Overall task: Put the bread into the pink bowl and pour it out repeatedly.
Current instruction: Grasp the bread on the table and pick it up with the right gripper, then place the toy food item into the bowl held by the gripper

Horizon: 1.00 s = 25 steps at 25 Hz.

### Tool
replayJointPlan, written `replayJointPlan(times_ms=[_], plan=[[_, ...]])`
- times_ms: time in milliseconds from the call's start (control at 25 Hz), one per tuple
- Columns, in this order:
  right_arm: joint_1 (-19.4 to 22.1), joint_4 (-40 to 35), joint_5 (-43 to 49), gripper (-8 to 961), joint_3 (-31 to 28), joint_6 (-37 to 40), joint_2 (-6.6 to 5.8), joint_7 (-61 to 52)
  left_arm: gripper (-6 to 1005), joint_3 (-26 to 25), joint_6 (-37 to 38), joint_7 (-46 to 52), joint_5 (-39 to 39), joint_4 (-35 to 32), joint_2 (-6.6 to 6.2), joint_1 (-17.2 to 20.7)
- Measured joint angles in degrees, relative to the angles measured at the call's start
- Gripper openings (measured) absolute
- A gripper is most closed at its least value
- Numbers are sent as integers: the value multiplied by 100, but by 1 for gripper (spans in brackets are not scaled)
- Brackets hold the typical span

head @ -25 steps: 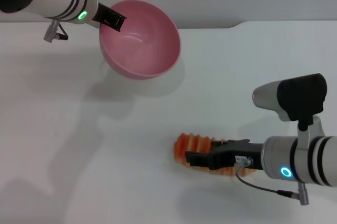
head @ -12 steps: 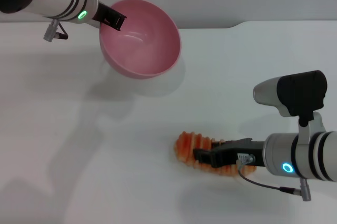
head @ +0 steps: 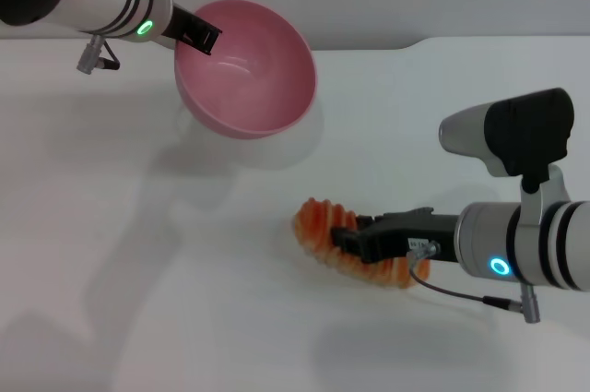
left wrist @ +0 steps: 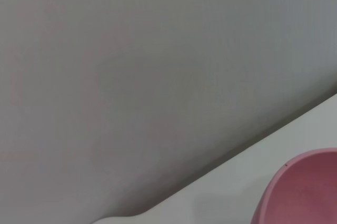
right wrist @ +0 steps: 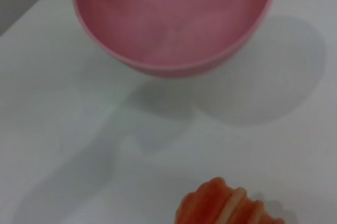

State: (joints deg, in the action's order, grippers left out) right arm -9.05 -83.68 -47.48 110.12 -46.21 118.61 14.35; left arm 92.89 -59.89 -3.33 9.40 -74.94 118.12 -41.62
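In the head view we see the left gripper (head: 201,37) in the upper left of the frame, its fingers clamped on the rim of the pink bowl (head: 247,69). The bowl is tilted, its glossy inside turned toward the camera, and it casts a shadow on the white bench (head: 138,254) below it. The bowl holds nothing.

In the lower right of the frame the right gripper (head: 355,243) reaches in from the right edge. Its dark fingers are clamped on the bread (head: 323,226), whose striped orange end sticks out toward the frame's centre. We cannot tell whether the loaf touches the bench or hangs just above it. It is well apart from the bowl.

The right wrist view shows the bowl (right wrist: 174,18) along the top and the loaf's end (right wrist: 221,208) at the bottom edge. The left wrist view catches only a piece of pink rim (left wrist: 305,192) in its lower right corner.
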Motion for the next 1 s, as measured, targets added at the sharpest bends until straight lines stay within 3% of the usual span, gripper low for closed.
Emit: replayJointPlan(times_ms=[600,840,1000], plan=[[242,-1547,277,257,-296,-327,18,7,87,-52,225,-72,11,220,-7,22],[249,-2352,657,231,-600,-417,12,5,88,71,238,-25,73,299,25,32],[152,-2434,796,194,-750,-437,13,-16,88,348,243,5,284,272,34,39]])
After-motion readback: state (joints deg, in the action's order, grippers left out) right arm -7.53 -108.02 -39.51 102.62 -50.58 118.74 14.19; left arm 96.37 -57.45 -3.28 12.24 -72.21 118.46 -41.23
